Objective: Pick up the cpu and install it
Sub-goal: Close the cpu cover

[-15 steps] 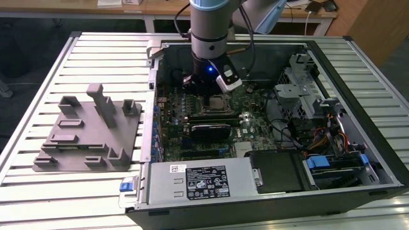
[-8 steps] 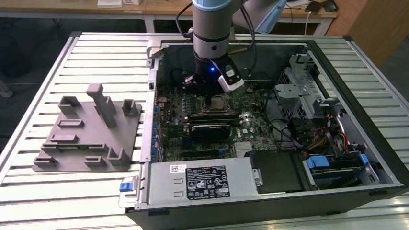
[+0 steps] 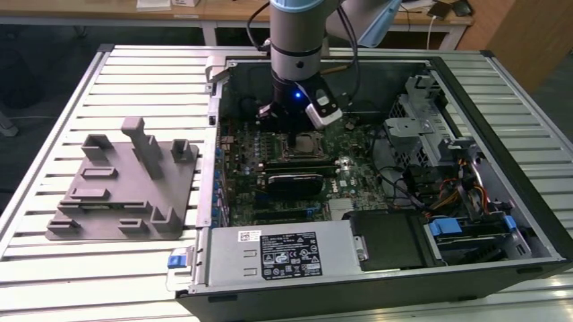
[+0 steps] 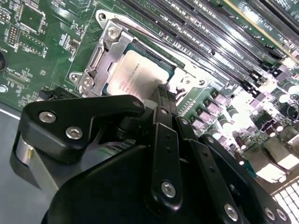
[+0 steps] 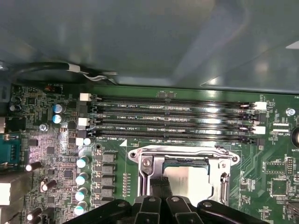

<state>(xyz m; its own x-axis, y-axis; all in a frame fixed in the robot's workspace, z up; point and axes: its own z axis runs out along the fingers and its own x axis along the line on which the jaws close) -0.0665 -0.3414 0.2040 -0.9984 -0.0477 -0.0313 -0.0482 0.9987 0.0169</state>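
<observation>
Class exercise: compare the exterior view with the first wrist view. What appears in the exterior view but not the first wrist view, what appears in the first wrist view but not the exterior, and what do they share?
Exterior view alone: the grey fixture plate with upright posts on the slatted table, the whole open computer case, and the robot arm reaching down into it.

First wrist view alone: the individual memory slots and the row of capacitors seen close.

Shared: the cpu lying in its metal-framed socket on the green motherboard, with the gripper beside it.

A robotics lab is showing here: an opened computer case [image 3: 376,174] is lying on a slatted aluminium workbench [image 3: 143,74] (desks [image 3: 224,13] behind).
</observation>
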